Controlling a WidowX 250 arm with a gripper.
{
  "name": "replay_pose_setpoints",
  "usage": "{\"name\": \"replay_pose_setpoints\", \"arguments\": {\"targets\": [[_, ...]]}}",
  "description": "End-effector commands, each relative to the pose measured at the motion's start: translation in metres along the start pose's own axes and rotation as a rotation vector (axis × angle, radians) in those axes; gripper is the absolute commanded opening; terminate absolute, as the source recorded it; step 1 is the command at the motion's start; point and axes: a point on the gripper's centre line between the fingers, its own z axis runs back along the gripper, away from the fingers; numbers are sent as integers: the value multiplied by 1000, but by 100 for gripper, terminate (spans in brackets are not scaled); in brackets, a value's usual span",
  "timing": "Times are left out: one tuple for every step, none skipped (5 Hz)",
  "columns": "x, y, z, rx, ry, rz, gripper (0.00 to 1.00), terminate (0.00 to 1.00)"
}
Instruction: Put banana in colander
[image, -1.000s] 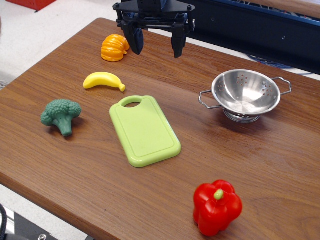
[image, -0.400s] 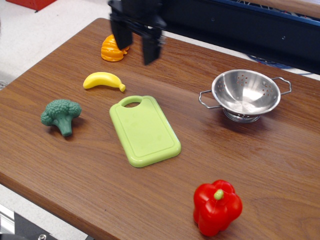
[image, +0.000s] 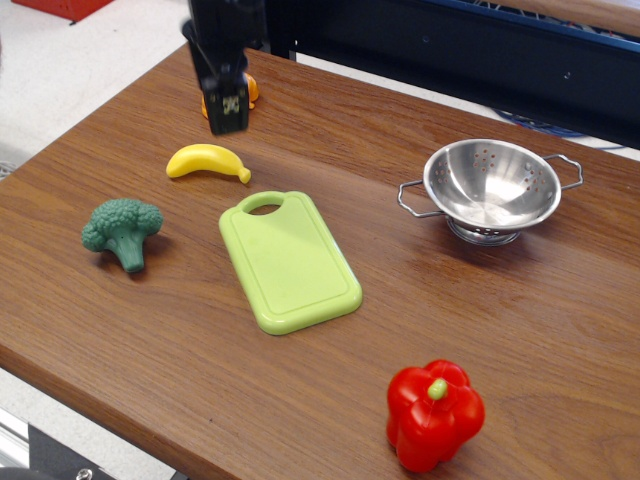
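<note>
Observation.image: fingers (image: 228, 112) hover above banana (image: 207, 161), colander (image: 490, 186) apart.

A dark wood-grain tabletop (image: 520, 330) carries six items. A yellow banana (image: 207, 161) lies near the far left, with an orange pumpkin-like toy (image: 245, 92) behind it, partly hidden. A green broccoli (image: 122, 230) rests near the left edge. A light green cutting board (image: 288, 260) lies flat at the centre, its handle hole toward the banana. A steel colander (image: 490, 187) stands upright at right, well apart. A red bell pepper (image: 434, 414) sits near the front edge.
</note>
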Motion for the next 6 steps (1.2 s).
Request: {"name": "replay_pose_setpoints", "arguments": {"targets": [[-1,16,-24,34,-24,-367,100,0],[-2,20,-34,24,7,-370,100,0],[-1,18,-48,40,31,-376,100,0],[0,16,-54,18,54,-354,0,0],[2,19,-44,3,59,-336,0,0],[12,21,-29,14,38,-252,0,0]]}}
